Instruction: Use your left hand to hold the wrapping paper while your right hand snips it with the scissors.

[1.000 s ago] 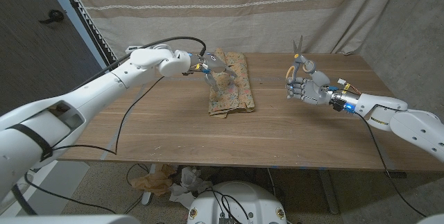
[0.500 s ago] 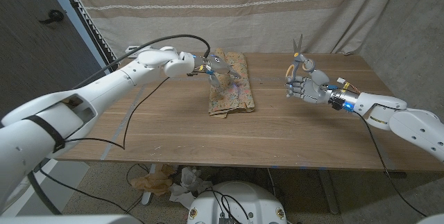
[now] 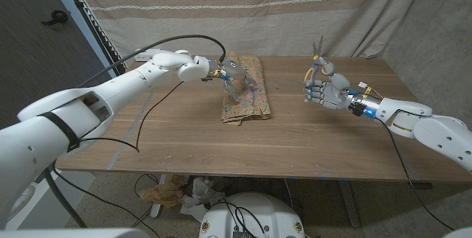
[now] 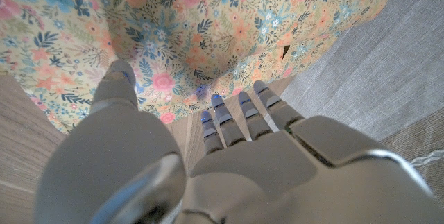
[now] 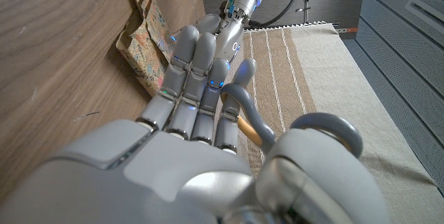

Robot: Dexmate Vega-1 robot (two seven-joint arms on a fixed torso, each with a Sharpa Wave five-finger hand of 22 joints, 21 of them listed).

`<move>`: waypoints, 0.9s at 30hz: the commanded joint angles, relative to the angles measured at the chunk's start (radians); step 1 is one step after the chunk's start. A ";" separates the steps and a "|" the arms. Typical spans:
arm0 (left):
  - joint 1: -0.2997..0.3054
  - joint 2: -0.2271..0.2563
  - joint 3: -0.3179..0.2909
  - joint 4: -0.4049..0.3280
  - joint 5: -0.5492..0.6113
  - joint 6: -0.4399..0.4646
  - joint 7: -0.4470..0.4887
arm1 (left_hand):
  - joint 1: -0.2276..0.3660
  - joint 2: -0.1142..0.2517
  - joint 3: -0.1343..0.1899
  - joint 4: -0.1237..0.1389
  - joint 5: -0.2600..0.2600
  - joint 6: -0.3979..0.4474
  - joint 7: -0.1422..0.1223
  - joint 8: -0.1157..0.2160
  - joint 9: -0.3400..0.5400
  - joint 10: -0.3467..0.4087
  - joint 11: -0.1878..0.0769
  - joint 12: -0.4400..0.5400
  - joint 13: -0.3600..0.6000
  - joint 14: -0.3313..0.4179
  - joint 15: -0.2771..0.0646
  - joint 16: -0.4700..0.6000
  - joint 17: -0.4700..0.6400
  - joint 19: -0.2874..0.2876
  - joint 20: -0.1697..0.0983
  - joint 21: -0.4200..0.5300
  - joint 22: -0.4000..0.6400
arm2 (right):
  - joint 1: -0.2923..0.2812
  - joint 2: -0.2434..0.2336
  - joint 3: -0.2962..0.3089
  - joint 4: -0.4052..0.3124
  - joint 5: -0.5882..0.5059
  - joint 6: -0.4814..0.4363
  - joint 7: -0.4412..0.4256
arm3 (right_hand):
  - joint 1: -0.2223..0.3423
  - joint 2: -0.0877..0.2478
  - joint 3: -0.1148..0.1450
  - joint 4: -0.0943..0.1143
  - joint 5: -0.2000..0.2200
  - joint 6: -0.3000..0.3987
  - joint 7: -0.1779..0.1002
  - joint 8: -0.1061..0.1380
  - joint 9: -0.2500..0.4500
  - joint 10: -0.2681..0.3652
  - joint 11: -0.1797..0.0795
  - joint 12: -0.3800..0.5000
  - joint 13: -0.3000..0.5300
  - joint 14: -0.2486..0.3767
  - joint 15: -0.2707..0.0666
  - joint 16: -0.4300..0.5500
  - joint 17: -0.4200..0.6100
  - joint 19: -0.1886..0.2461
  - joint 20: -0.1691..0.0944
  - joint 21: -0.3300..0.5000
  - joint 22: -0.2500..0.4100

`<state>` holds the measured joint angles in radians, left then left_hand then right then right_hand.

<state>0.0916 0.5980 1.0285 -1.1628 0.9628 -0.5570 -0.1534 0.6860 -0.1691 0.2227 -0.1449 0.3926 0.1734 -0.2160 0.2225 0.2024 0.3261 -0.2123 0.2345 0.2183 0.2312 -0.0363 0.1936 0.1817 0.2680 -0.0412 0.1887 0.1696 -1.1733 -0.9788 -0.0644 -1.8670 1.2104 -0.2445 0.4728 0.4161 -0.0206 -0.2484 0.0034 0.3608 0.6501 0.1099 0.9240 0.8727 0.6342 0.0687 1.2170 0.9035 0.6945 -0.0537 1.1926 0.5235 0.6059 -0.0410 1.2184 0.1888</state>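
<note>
Nearest you, your right hand [image 3: 322, 89] hangs above the right part of the wooden table [image 3: 192, 138], fingers curled round the handles of the scissors [image 3: 316, 52]. It sits where it sat a second ago, with no shift you could measure. The scissors stand upright in that grip, long axis vertical, blades partly open in a V and tips pointing up toward the striped curtain [image 3: 243, 9] behind. In the right wrist view the grey handle loops [image 5: 305, 130] curve round your thumb and fingers [image 5: 198, 71].

Farther in, toward the table's far middle, the wrapping paper [image 3: 247, 94] lies as a folded floral bundle, its long axis running near to far, one short end toward you and the other toward the curtain. It has not moved.

Your left arm has changed most: over the last second its elbow and forearm have swung up and farther along the table's far left, while the left hand [image 3: 232, 72] has stayed over the paper's middle. In the left wrist view the fingertips [image 4: 229, 113] and thumb are spread and extended just at the floral sheet [image 4: 208, 30]; I cannot tell whether they press it or only hover, but they clasp nothing.
</note>
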 commanded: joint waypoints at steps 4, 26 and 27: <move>-0.041 -0.027 0.055 0.077 -0.022 -0.021 0.031 | 0.012 0.012 -0.016 -0.001 0.009 0.057 -0.006 0.017 0.005 0.015 -0.001 0.001 -0.002 0.012 -0.177 0.001 0.001 0.012 -0.039 0.004 0.003 | 0.041 0.009 -0.025 0.021 -0.003 -0.015 -0.004 | -0.002 0.010 -0.003 -0.007 -0.003 0.046 0.062 -0.003 0.001 0.026 0.011 0.006 -0.004 -0.019 -0.036 0.011 0.005 0.007 -0.003 -0.002 0.007; -0.076 -0.048 0.096 0.143 -0.045 -0.042 0.040 | 0.022 0.024 -0.050 0.007 0.019 0.183 -0.004 0.035 0.002 0.081 0.000 0.011 -0.008 0.052 -0.177 0.009 0.003 0.018 -0.038 0.005 0.004 | 0.067 0.014 -0.044 0.033 -0.009 -0.019 -0.014 | -0.004 0.012 -0.003 -0.012 -0.004 0.046 0.063 -0.005 0.000 0.023 0.010 0.011 -0.006 -0.017 -0.032 0.012 -0.005 0.009 -0.002 -0.005 0.009; -0.076 -0.048 0.096 0.145 -0.050 -0.043 0.036 | 0.023 0.024 -0.051 0.008 0.019 0.186 -0.004 0.035 0.002 0.084 0.000 0.012 -0.008 0.053 -0.178 0.009 0.003 0.020 -0.038 0.006 0.004 | 0.072 0.016 -0.047 0.036 -0.007 -0.022 -0.012 | -0.004 0.012 -0.003 -0.012 -0.004 0.046 0.063 -0.005 0.001 0.022 0.012 0.013 -0.003 -0.017 -0.035 0.012 -0.005 0.009 -0.002 -0.005 0.009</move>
<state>0.0279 0.5569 1.1086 -1.0441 0.9287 -0.5932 -0.1158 0.7031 -0.1520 0.1755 -0.1394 0.4069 0.3448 -0.2196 0.2517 0.2024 0.3932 -0.2139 0.2420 0.2089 0.2742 -0.0390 0.1937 0.1818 0.2787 -0.0412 0.1887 0.1696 -1.1209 -0.9658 -0.0983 -1.8393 1.2037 -0.2567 0.4642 0.4122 -0.0167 -0.2480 -0.0045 0.3608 0.6522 0.1147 0.9206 0.8721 0.6417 0.0683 1.2247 0.8981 0.6944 -0.0535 1.1983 0.5188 0.6058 -0.0410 1.2185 0.1932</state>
